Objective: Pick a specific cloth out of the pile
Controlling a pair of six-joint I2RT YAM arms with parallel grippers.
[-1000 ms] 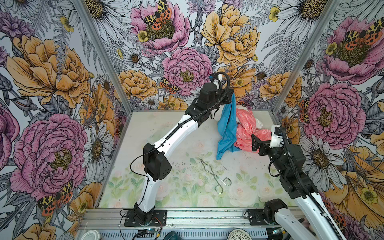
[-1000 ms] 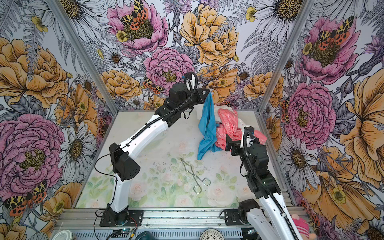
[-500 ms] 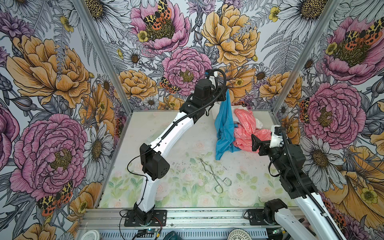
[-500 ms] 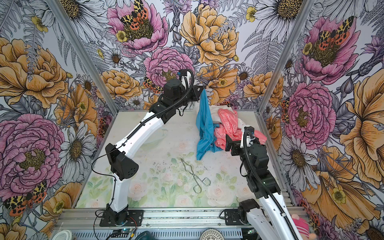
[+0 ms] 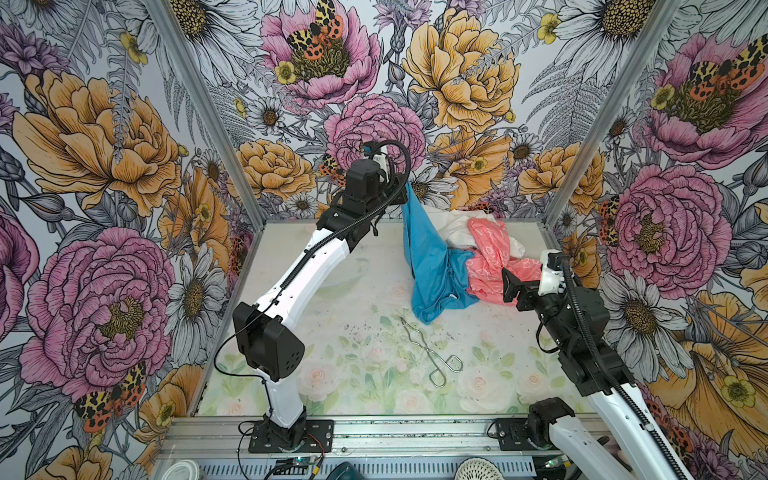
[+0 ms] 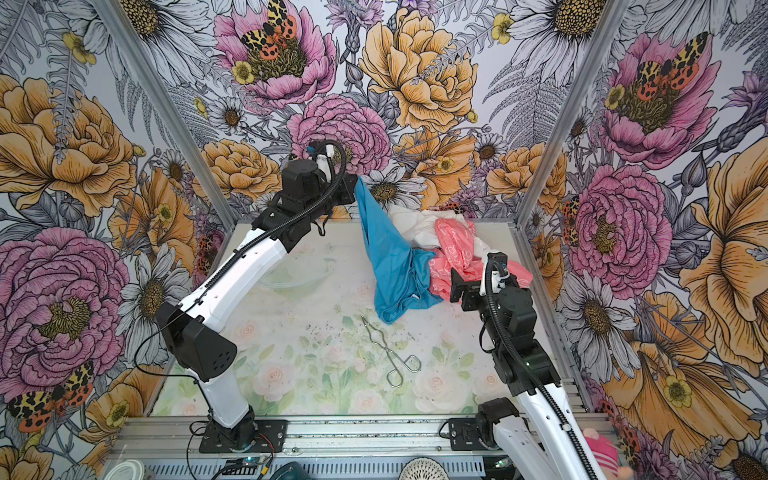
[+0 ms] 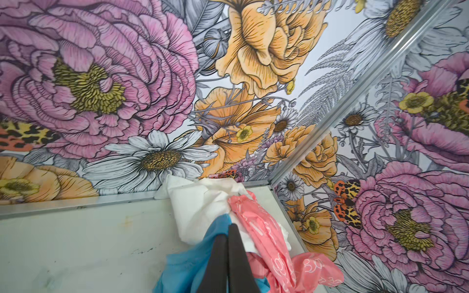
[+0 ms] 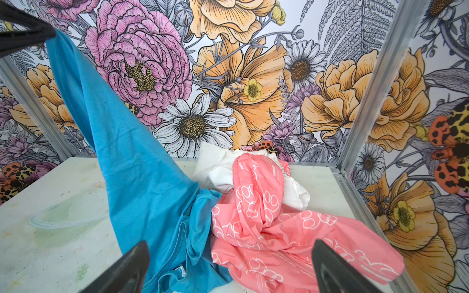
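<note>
Both top views show your left gripper [image 5: 402,192] pinching the blue cloth [image 5: 428,257] aloft, its lower end trailing beside the pile [image 5: 490,249]. Your right gripper [image 8: 229,269] stands spread. That thin pinch could slip, or drag the pink cloth [image 8: 266,228] along.

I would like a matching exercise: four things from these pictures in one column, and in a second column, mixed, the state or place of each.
Things:
1. bright blue thin cloth
2. coral-pink cloth with white prints
3. thin metal wire tongs
4. right gripper

States:
A. open, empty
B. flat on the table, apart from the cloths
C. one end lifted, pinched by the left gripper
D. crumpled beside the plain white cloth

Pairs: 1-C, 2-D, 3-B, 4-A
</note>
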